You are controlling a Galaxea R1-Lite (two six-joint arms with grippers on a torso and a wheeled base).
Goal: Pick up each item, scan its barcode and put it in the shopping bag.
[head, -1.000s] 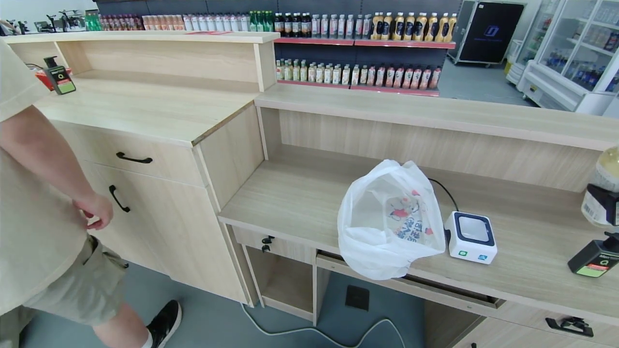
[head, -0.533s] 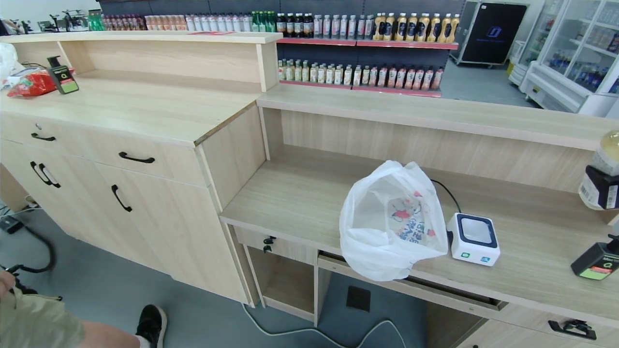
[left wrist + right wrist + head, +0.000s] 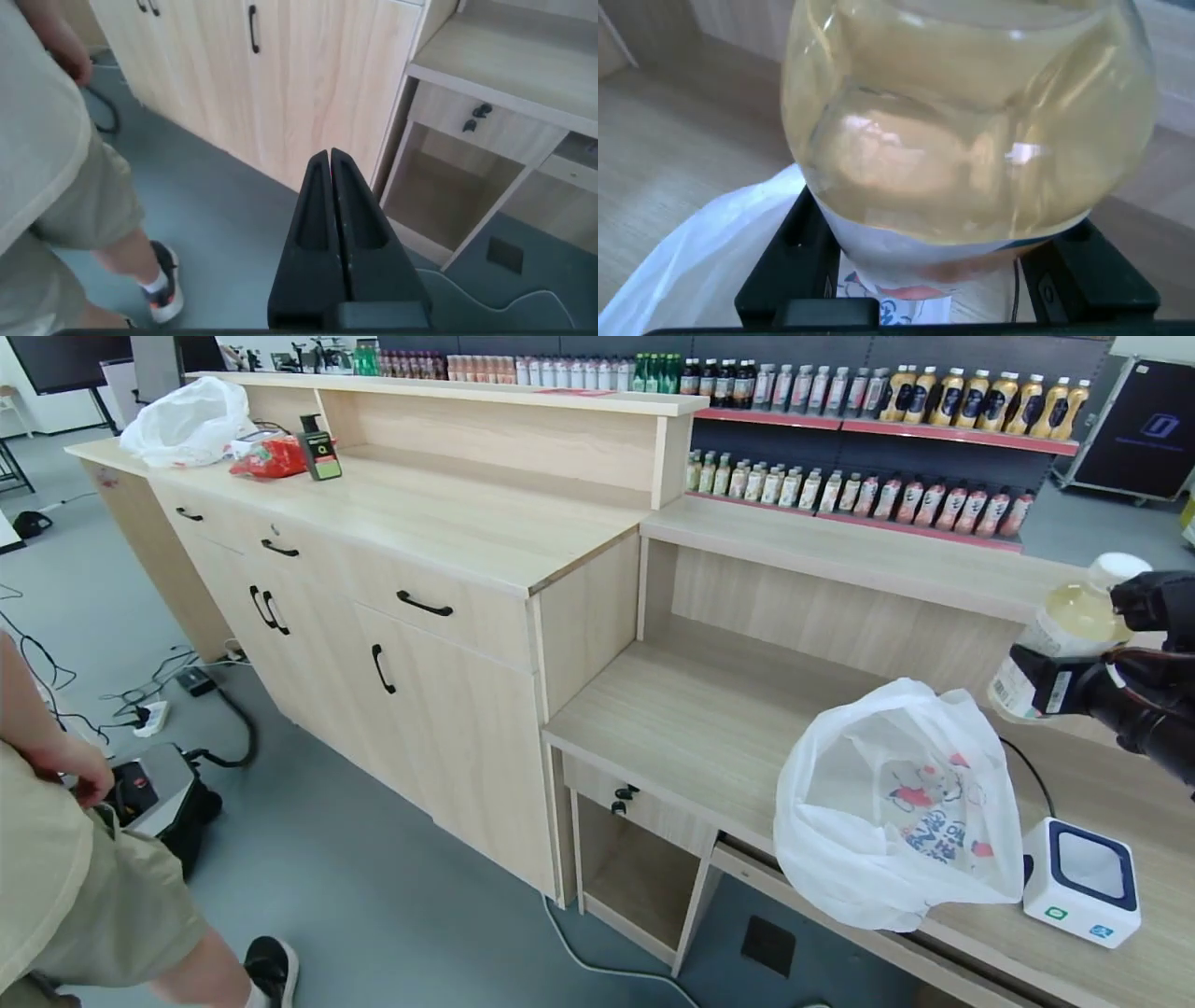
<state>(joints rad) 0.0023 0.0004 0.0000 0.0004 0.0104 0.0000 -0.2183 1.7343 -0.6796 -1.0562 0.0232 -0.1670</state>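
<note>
The bottle [image 3: 1064, 630] of pale drink is clamped in the right gripper [image 3: 1050, 683] near the shopping bag [image 3: 896, 803], while the left gripper [image 3: 331, 177] is pressed closed, empty.

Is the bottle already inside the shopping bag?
No, the right gripper holds the bottle up in the air, outside the shopping bag that sits on the counter.

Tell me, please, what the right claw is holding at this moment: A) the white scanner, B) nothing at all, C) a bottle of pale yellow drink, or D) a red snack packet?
C: the right claw is clamped around a bottle of pale yellow drink, while the scanner sits untouched on the counter.
</note>
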